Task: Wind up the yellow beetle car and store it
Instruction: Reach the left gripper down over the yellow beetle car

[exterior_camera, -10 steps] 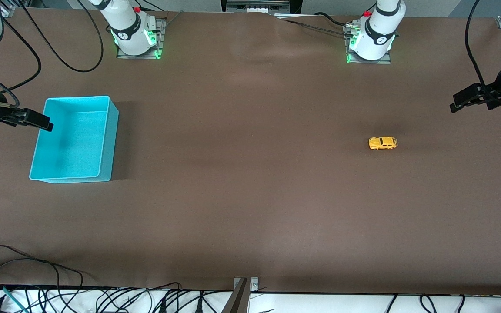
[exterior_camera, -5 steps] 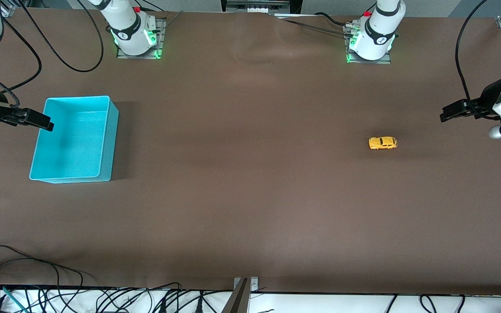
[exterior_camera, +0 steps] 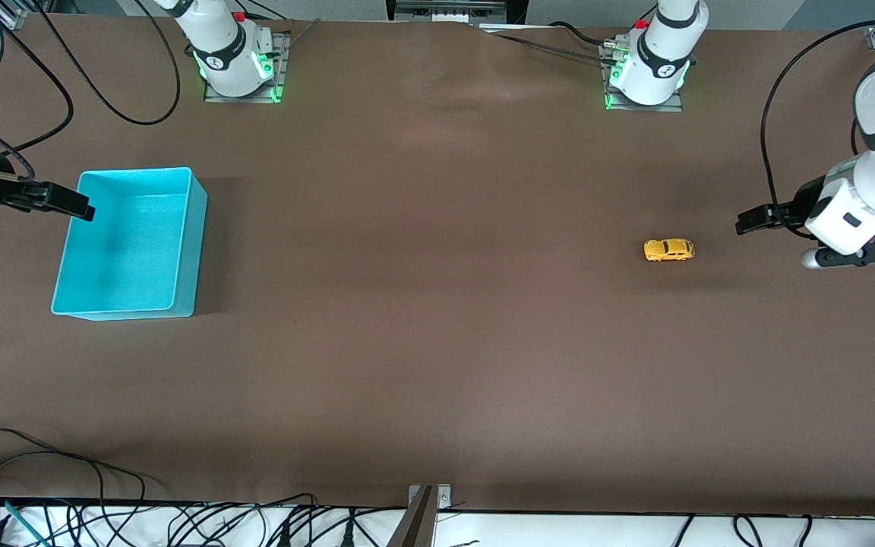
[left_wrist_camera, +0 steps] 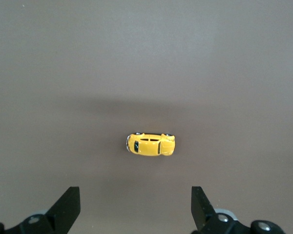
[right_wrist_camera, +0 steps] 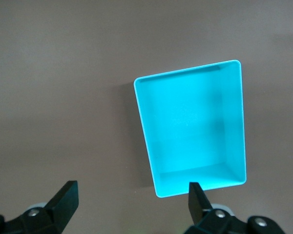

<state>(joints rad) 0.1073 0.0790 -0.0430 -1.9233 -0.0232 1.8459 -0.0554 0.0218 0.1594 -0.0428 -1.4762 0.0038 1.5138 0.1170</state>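
Observation:
The yellow beetle car (exterior_camera: pixel 668 250) stands on its wheels on the brown table toward the left arm's end; in the left wrist view the car (left_wrist_camera: pixel 150 145) lies ahead of the fingers. My left gripper (exterior_camera: pixel 749 222) hangs open above the table beside the car, a short way toward the table's end, with nothing between its fingers (left_wrist_camera: pixel 68 207). My right gripper (exterior_camera: pixel 79 210) is open and empty over the rim of the turquoise bin (exterior_camera: pixel 191 228) at the right arm's end. The bin (right_wrist_camera: pixel 237 122) shows empty in the right wrist view.
Both arm bases (exterior_camera: pixel 236 64) (exterior_camera: pixel 650 72) stand along the table's edge farthest from the front camera. Loose cables (exterior_camera: pixel 65 471) lie along the edge nearest to it. A metal bracket (exterior_camera: pixel 426 505) sits at the middle of that edge.
The left arm has swung in from the table's end toward the car and turned its wrist. The right gripper has barely shifted. The car and bin have not moved.

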